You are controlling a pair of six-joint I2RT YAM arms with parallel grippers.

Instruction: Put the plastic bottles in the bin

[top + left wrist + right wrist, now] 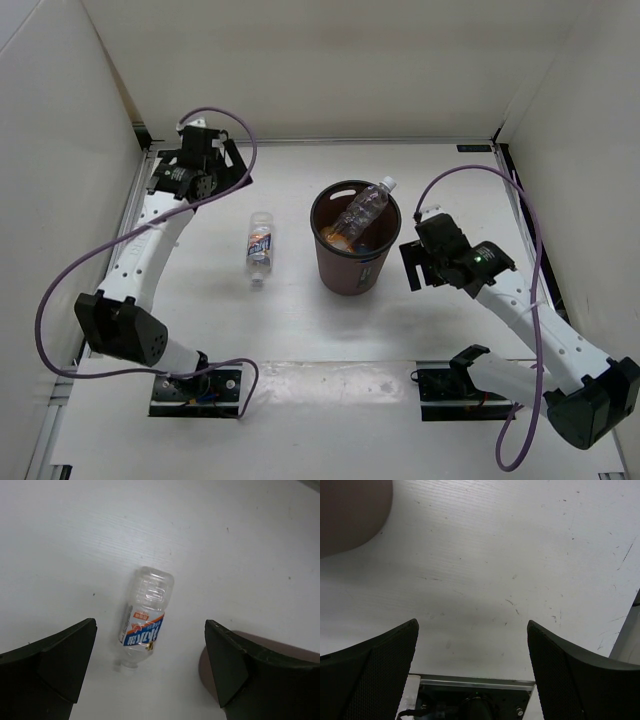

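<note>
The brown bin (352, 265) stands mid-table. A clear unlabelled bottle (366, 207) leans inside it, its white cap over the far rim. Something orange (334, 236) shows at the bottom, mostly hidden. A clear blue-labelled bottle (260, 245) lies on the table left of the bin, cap toward me; it also shows in the left wrist view (145, 621). My left gripper (232, 164) is open and empty, raised behind that bottle (150, 625). My right gripper (412, 264) is open and empty just right of the bin (472, 625); the bin's wall (350, 510) is at its upper left.
White walls enclose the table on the left, back and right. Both arm bases (197, 385) sit at the near edge, and purple cables (530, 250) loop beside each arm. The bin's side (202, 672) shows beside my left gripper's right finger.
</note>
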